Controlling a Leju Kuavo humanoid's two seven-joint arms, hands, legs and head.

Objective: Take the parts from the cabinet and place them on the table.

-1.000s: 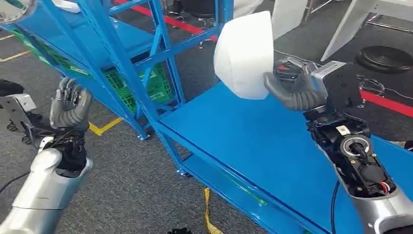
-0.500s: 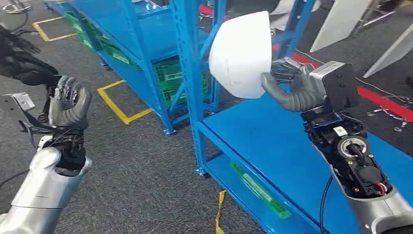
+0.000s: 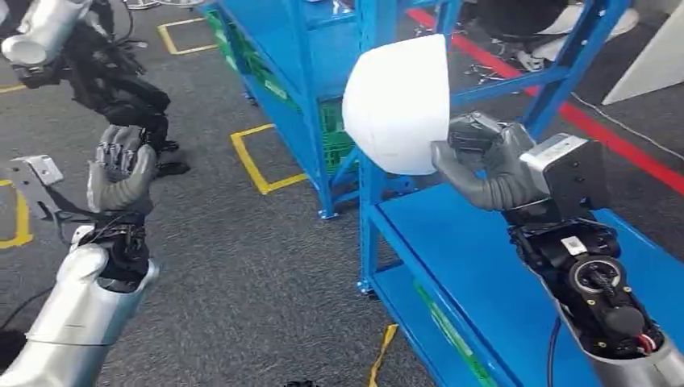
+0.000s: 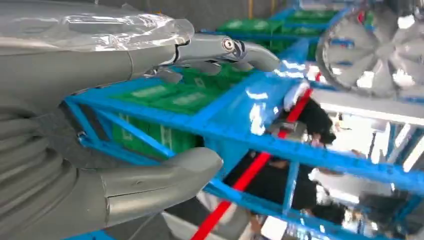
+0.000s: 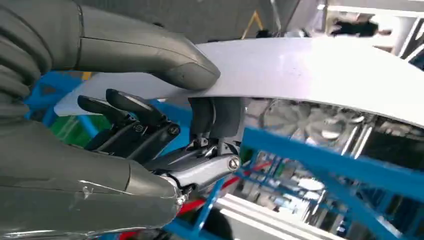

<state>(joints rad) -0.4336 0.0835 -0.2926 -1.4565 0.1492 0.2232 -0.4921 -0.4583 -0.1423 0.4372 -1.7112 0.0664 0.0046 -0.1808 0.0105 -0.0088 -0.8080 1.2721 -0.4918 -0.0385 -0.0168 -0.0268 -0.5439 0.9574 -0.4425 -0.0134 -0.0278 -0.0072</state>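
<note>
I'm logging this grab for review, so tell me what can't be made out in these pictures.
- White part, head view: its back face is turned away; in the right wrist view it runs off the picture's edge.
- Right hand, head view: the fingers behind the part are hidden by it.
- Green crate, head view: mostly blocked by the blue rack posts.
- Person, left wrist view: blurred, crossed by rack beams.

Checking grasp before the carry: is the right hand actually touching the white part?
Touching. The right wrist view shows the right hand pinching the white part: thumb on one face, fingers on the other.
</note>
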